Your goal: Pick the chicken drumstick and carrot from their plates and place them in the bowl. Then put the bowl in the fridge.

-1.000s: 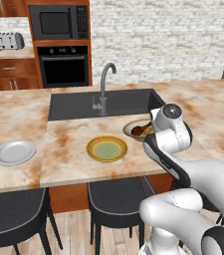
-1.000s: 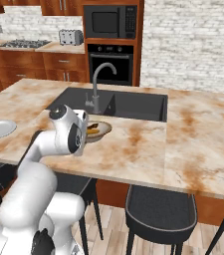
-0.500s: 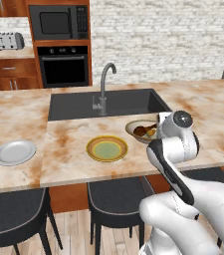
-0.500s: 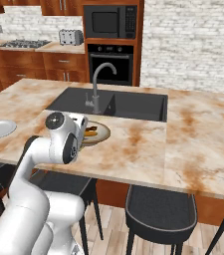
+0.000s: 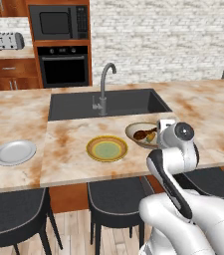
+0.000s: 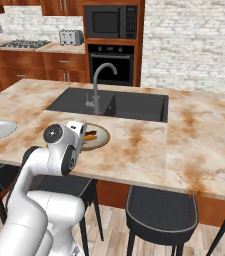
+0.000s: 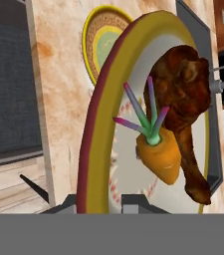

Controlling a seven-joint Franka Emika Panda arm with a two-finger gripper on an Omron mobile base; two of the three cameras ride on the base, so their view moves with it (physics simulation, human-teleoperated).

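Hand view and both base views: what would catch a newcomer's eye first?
In the hand view, the bowl fills the frame, with the carrot lying against the chicken drumstick inside it. The end effector is shut on the bowl's rim. From the base views, the yellow-rimmed plate sits bare beside the bowl, near the sink.

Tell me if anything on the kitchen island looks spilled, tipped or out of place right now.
Nothing stands out. The chicken drumstick and carrot both lie inside the bowl, nothing spilled. The gripper is shut on the bowl's rim. Both plates, yellow-green and grey, sit flat on the counter.
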